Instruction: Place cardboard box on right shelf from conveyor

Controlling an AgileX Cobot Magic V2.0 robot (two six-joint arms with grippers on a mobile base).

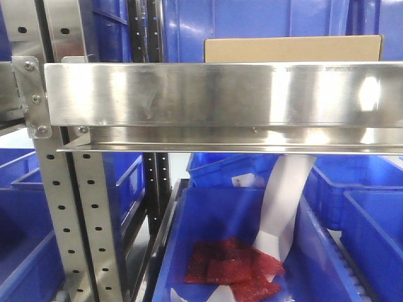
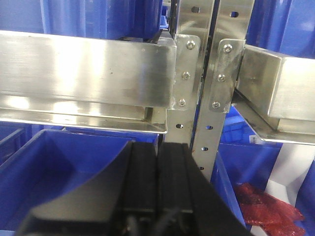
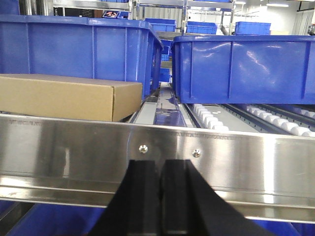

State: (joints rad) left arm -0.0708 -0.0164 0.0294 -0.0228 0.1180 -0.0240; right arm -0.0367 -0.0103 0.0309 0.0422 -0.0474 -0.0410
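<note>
Cardboard box (image 3: pixel 69 97) on right shelf (image 3: pixel 246 157), beyond right claw (image 3: pixel 159 172); claw pressed together, empty.

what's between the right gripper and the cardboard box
The shelf's steel front rail; in the right wrist view, the right gripper sits below it, the cardboard box behind.

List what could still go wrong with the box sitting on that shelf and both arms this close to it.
1. The cardboard box lies just behind the right shelf front rail, on rollers; a nudge might shift it.
2. The right gripper, shut, sits directly before that rail; lifting straight up could strike it.
3. The left gripper, also shut, is near the perforated upright and might clip it while retracting.
</note>
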